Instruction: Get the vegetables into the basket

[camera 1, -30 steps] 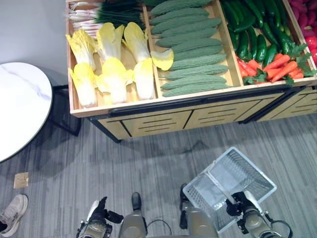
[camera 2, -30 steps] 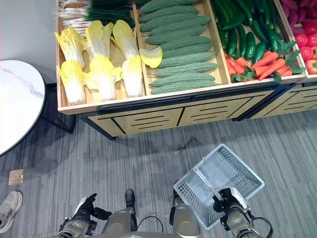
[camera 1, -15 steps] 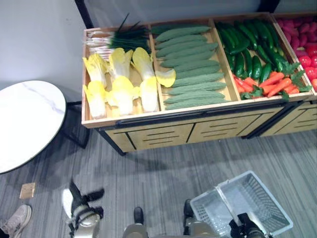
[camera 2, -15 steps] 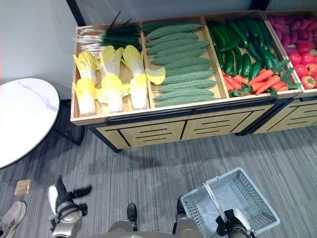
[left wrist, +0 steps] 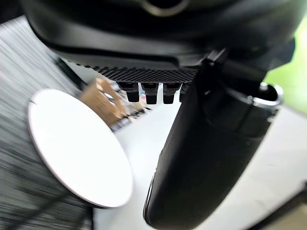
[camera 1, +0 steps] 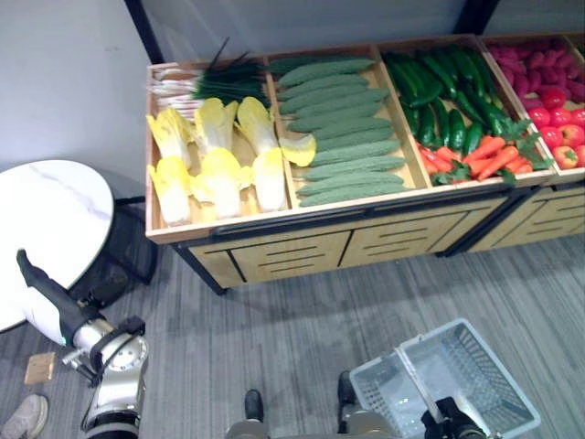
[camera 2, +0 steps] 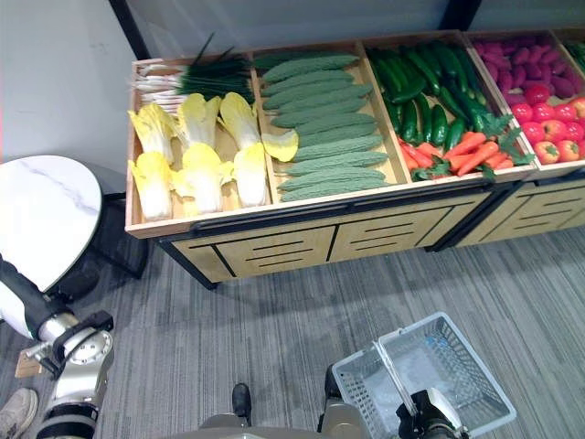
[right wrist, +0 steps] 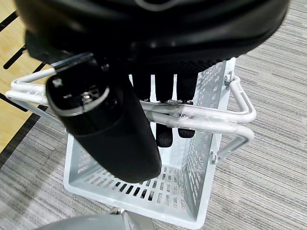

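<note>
I'm gripping basket (right wrist: pixel 144 191) handle in right robot hand (right wrist: pixel 163 124) | left robot hand (camera 1: pixel 41 297) relaxed, lifted | vegetables (camera 1: pixel 338 137) all waiting

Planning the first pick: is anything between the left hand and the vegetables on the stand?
Nothing visible blocks it. The left hand is raised beside the round table, with open floor between it and the stand. The vegetables lie uncovered. The right hand holds the basket by its handle.
</note>
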